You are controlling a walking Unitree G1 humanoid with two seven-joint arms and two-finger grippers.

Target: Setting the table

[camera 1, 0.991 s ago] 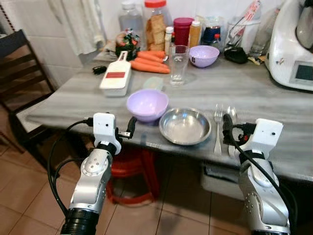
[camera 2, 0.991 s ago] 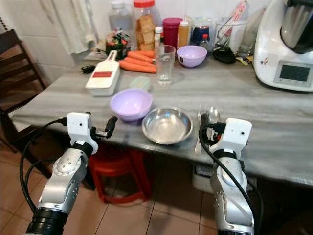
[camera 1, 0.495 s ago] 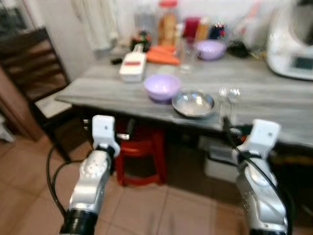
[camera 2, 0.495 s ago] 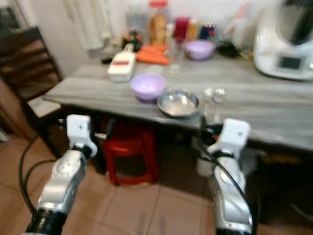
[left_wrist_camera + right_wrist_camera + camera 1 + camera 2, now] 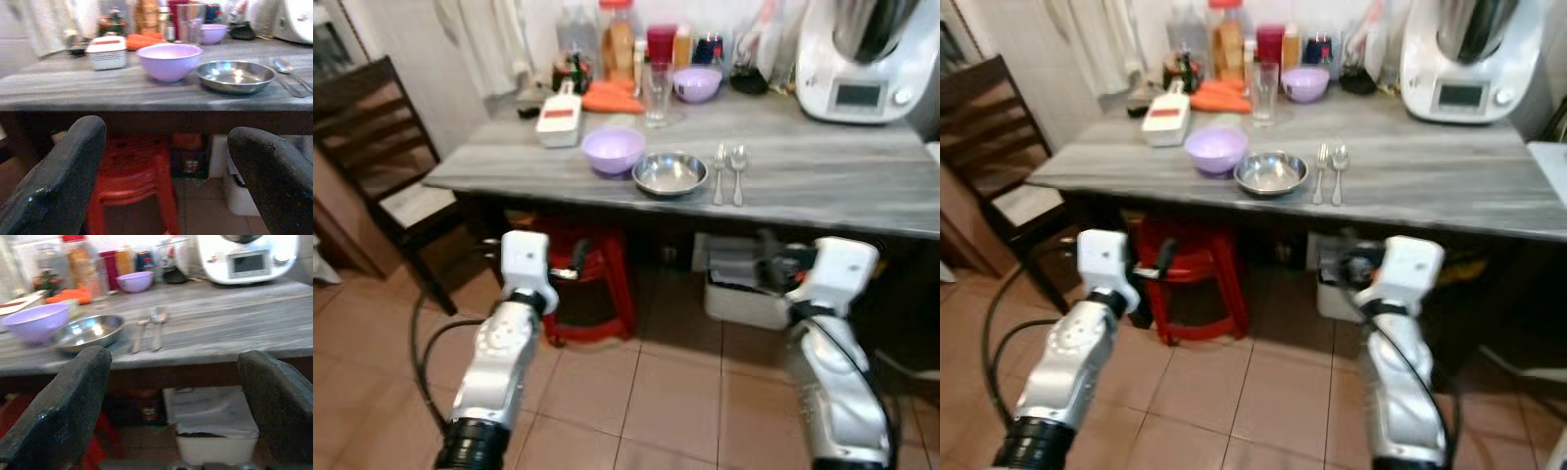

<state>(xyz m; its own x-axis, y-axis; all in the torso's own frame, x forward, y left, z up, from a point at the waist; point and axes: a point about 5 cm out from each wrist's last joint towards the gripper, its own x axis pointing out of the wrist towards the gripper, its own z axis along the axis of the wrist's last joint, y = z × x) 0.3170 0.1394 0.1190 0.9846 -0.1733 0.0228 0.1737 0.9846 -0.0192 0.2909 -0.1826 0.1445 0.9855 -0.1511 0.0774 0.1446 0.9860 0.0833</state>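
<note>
Both tools spread apart, empty, short of the table (image 5: 822,186); fork (image 5: 139,331) and spoon (image 5: 158,328) perhaps touching.

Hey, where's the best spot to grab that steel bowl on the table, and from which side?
Probably the steel bowl's near rim, approached from the table's front edge. It sits upright and shallow, with the lilac bowl close on its left and the fork on its right.

my head cameras look forward and down from well back, taking in the whole bench (image 5: 822,186) and the tiled floor. both wrist cameras sit low, just above bench height, facing its front edge between my spread fingers (image 5: 58,181). all views share the steel bowl (image 5: 671,173), purple bowl (image 5: 168,60) and cutlery (image 5: 146,330).
</note>
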